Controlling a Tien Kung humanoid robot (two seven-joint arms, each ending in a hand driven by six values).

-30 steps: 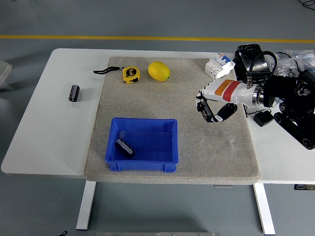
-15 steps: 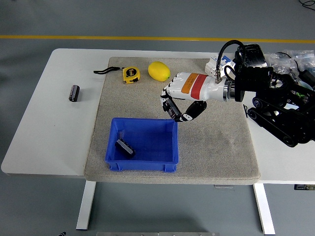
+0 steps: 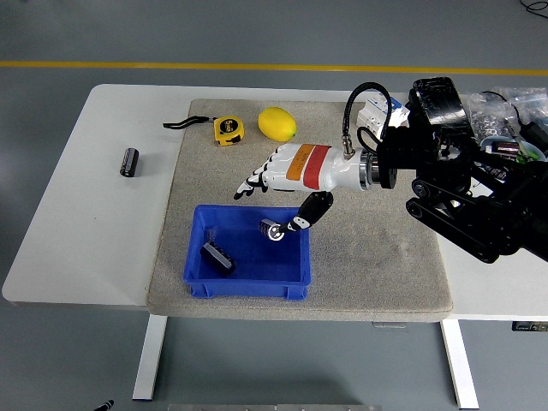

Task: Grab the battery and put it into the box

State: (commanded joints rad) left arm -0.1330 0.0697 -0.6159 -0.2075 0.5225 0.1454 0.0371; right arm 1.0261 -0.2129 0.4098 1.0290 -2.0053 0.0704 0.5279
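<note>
My right hand (image 3: 271, 205) reaches in from the right and hangs over the blue box (image 3: 295, 278) at the mat's front. Its fingers (image 3: 250, 183) are spread toward the left and the thumb (image 3: 306, 211) points down. A small dark battery with a silver end (image 3: 272, 229) is inside the box's upper right part, just beside the thumb tip; I cannot tell if they touch. A second dark battery (image 3: 128, 161) lies on the bare white table at the far left. The left arm is out of view.
A black block (image 3: 217, 257) lies in the box's left part. A yellow tape measure (image 3: 227, 129) and a lemon (image 3: 276, 123) sit at the back of the grey mat (image 3: 377, 265). A white breaker (image 3: 378, 114) and black gear (image 3: 437, 94) crowd the back right.
My right hand has moved left from the mat's right side to above the box. Its curled fingers have spread, and a battery now shows in the box by the thumb.
</note>
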